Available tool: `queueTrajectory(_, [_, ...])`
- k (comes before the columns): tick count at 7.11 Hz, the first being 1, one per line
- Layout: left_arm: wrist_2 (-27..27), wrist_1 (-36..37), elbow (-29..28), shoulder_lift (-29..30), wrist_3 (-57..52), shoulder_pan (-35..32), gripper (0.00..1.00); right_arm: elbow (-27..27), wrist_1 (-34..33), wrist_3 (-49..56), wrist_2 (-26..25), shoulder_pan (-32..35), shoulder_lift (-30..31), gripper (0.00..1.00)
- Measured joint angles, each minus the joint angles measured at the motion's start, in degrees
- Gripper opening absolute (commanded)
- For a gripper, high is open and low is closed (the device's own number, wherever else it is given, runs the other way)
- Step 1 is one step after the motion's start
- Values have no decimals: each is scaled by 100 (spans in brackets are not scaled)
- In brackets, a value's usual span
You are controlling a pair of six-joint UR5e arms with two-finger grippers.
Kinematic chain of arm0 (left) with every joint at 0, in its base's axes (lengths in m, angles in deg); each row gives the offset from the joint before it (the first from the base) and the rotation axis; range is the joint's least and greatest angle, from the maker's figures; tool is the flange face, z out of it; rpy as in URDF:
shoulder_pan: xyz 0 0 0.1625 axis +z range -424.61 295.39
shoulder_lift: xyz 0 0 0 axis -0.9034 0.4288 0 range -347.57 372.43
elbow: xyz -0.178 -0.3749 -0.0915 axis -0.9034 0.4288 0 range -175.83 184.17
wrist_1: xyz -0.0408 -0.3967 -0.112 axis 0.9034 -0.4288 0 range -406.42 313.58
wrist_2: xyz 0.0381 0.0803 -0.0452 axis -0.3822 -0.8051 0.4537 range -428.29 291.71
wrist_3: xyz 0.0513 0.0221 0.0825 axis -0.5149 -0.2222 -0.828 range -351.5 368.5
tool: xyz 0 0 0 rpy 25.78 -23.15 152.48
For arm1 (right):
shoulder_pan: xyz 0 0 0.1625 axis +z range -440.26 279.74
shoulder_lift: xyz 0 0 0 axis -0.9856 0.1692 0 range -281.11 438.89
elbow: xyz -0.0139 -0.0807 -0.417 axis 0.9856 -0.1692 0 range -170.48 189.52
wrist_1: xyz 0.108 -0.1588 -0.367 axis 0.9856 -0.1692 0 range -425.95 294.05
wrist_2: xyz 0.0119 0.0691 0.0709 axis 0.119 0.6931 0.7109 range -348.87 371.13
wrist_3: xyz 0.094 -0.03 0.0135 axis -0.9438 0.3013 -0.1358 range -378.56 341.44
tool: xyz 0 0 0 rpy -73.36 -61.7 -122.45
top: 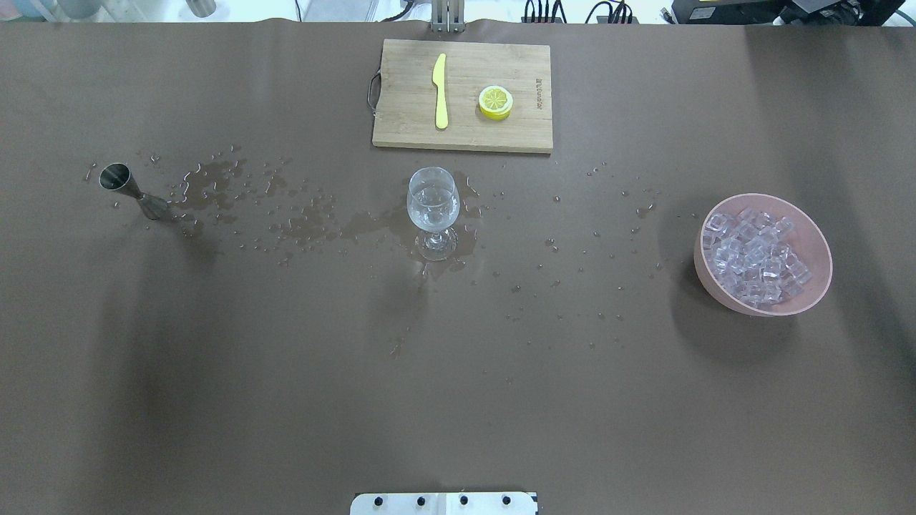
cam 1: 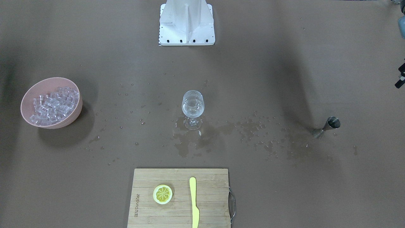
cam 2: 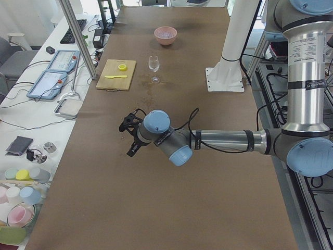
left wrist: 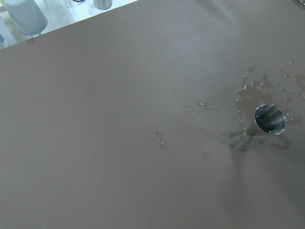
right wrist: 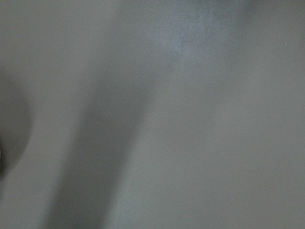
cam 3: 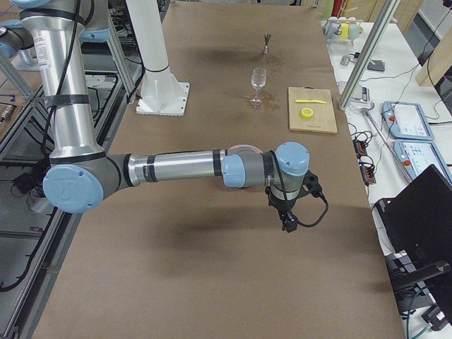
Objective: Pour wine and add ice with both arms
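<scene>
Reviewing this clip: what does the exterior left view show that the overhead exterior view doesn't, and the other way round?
Only exterior left: the outstretched left arm, its gripper, and two tablets off to the side. Only overhead: the steel jigger, standing upright; I cannot make it out in the side view. Both: the wine glass, the pink bowl of ice, and the cutting board with a yellow knife and a lemon slice.

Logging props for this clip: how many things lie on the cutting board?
2: a yellow knife on the cutting board's handle-side half, a lemon slice on the other half. None seem hidden.
</scene>
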Motion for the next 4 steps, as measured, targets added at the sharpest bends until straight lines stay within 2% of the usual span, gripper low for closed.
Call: queueTrajectory(4, [-1166, -1644, -266, -148, 1478, 910, 98, -34, -3, -75, -8, -192, -3, 100])
